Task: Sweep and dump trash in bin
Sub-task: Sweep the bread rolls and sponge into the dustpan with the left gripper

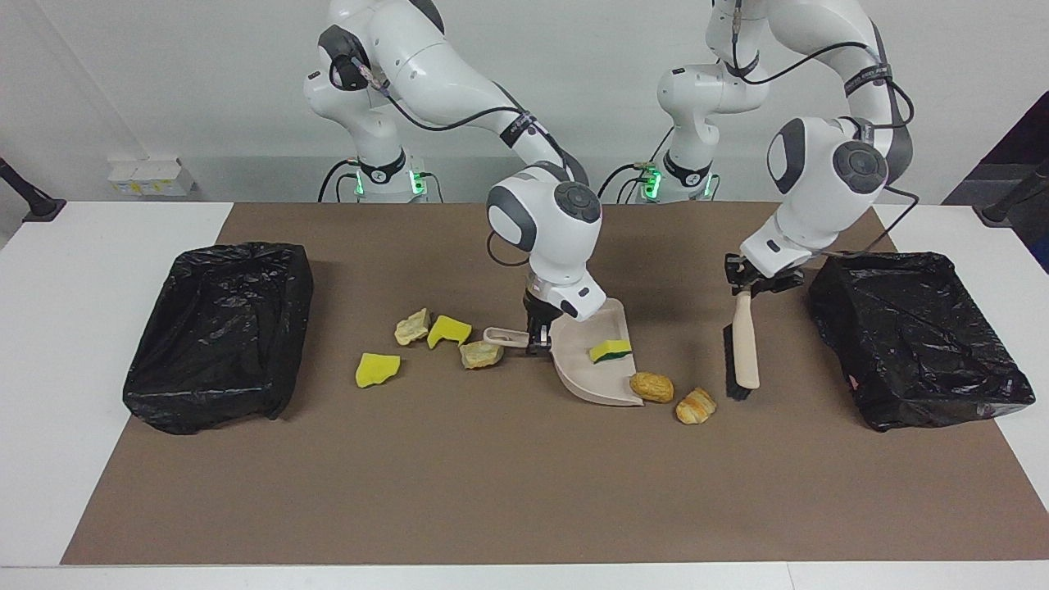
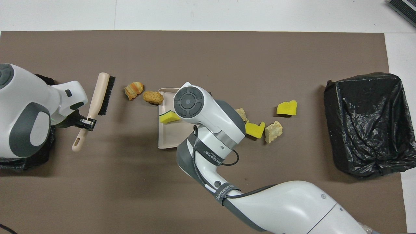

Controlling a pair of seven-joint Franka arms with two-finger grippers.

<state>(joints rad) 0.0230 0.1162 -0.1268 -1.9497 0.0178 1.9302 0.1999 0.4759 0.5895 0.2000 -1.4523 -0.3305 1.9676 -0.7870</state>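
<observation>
Left gripper (image 1: 754, 283) clamps the brush (image 1: 742, 348) handle, bristles sideways above the mat (image 1: 492, 492) beside one black-bagged bin (image 1: 918, 336). Right gripper (image 1: 537, 332) grips the dustpan (image 1: 586, 369) handle; one yellow-green sponge piece (image 1: 610, 351) sits in the pan. Two bread lumps (image 1: 651, 386) (image 1: 696, 406) lie just off the pan's lip, toward the brush. Four more scraps (image 1: 447, 331) lie beside the pan handle, toward the other bin (image 1: 217, 336).

Beige dustpan (image 1: 594, 373), yellow-green sponge (image 1: 610, 351), black-bristled brush (image 1: 742, 352), brown mat (image 1: 524, 475).

Yellow sponge chunk (image 1: 610, 351) in the dustpan (image 1: 578, 373), six scraps (image 1: 480, 354) loose around it
</observation>
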